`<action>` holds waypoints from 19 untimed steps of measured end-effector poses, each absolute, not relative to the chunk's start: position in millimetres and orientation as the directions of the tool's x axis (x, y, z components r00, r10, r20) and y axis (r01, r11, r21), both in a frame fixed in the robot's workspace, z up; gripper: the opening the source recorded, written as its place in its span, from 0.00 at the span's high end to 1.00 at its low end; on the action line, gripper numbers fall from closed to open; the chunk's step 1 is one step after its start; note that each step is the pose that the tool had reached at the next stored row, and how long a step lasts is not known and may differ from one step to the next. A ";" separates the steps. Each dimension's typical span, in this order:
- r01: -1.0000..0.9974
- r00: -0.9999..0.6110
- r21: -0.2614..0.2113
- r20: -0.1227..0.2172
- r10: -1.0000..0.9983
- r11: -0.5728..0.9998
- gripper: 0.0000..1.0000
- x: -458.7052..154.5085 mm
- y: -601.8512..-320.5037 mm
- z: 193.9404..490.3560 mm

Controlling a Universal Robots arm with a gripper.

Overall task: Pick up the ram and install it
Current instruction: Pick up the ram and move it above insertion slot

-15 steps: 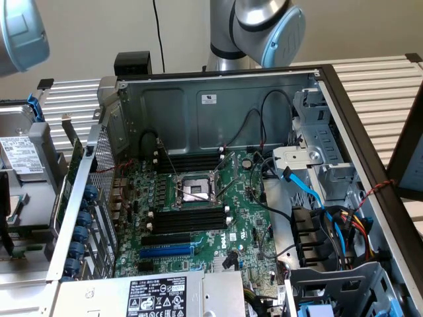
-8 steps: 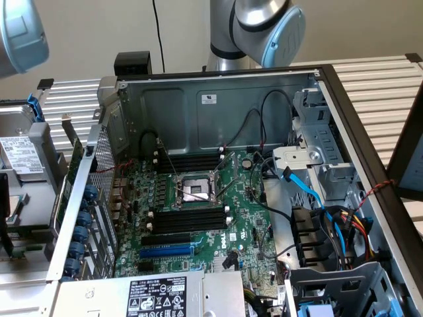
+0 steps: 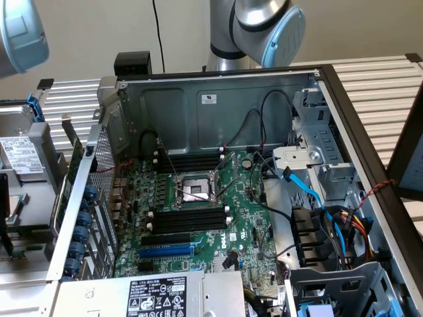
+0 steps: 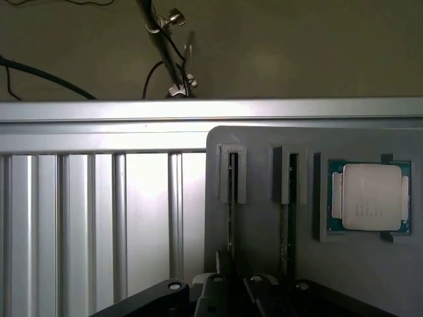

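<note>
The hand is nearest the wrist camera, at the edge of a grey holder. I cannot tell how far it is open, nor whether it grips anything. Just beyond it the ram stands on edge in one holder slot, with a second slot beside it and then a CPU in its pocket. The holder rests on a ribbed surface. In the exterior view the motherboard with its black slots lies in an open case, and the arm is behind it.

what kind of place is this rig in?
Likely a lab bench for robotic PC assembly: an open computer case with its motherboard bare, a slatted aluminium table, and a grey holder carrying a processor chip.
</note>
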State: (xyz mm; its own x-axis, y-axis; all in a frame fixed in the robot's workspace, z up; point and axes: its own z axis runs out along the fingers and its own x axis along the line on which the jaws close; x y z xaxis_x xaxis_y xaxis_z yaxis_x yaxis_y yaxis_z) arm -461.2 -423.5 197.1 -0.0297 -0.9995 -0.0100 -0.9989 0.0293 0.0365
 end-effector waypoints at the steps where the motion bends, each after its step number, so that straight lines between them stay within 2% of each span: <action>1: -0.999 -0.030 0.037 -0.010 -1.000 0.029 0.86 -461.2 -423.5 197.1; 19: -0.999 -0.030 0.036 -0.010 -1.000 0.029 0.86 -461.2 -423.4 197.1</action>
